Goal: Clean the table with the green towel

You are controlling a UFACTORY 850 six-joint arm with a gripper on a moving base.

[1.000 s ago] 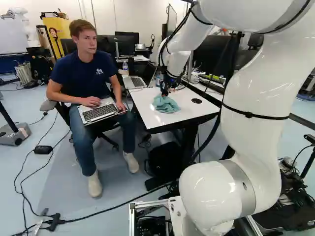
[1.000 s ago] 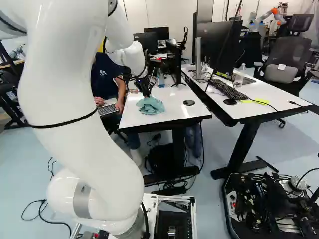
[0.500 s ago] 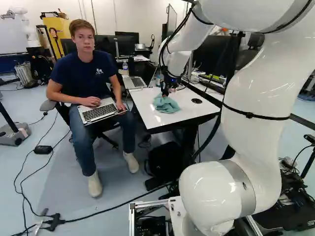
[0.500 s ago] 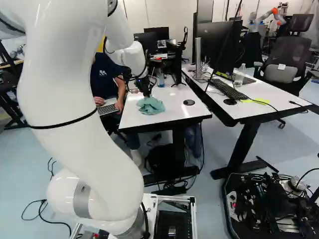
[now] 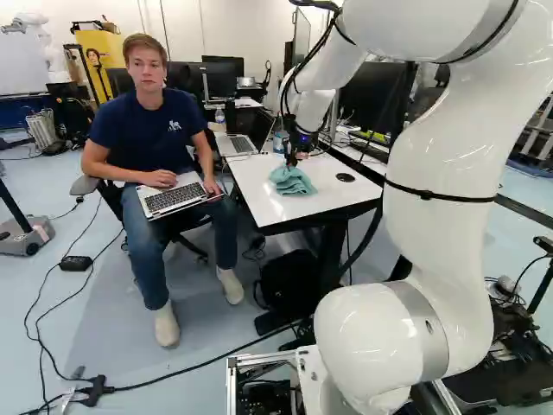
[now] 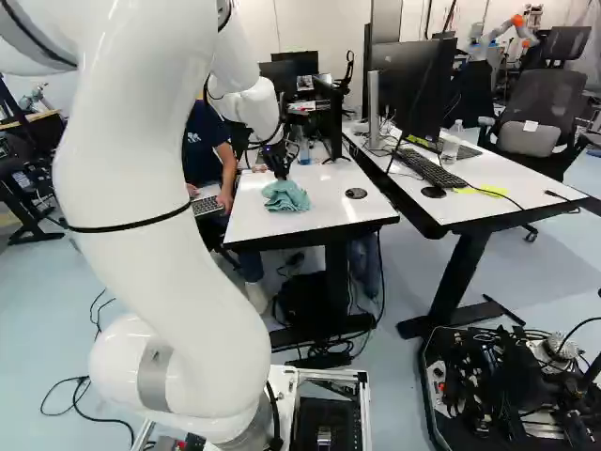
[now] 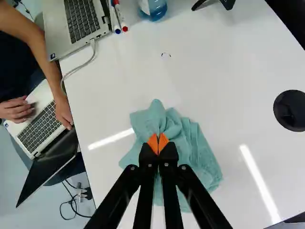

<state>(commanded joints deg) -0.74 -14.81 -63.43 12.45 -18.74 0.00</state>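
In the right base view my gripper (image 6: 281,173) reaches down to the green towel (image 6: 286,196), which lies crumpled on the white table (image 6: 324,208). The wrist view has the gripper (image 7: 158,144) with its orange pads pinched together on a gathered fold of the towel (image 7: 193,155); the rest of the cloth spreads under and beside the fingers. A small dark mark (image 7: 165,55) shows on the tabletop ahead of the towel.
Ahead of the gripper are a blue-tinted bottle (image 7: 153,8), markers (image 7: 119,16) and a laptop (image 7: 78,21). A seated person's forearm is close beside the table edge. A black round cap (image 7: 290,110) sits in the tabletop. Another robot (image 6: 515,28) stands far back.
The arm has shifted slightly, and the gripper with the towel has slid a little farther from the base across the table. The fingers remain shut. The base has not moved.
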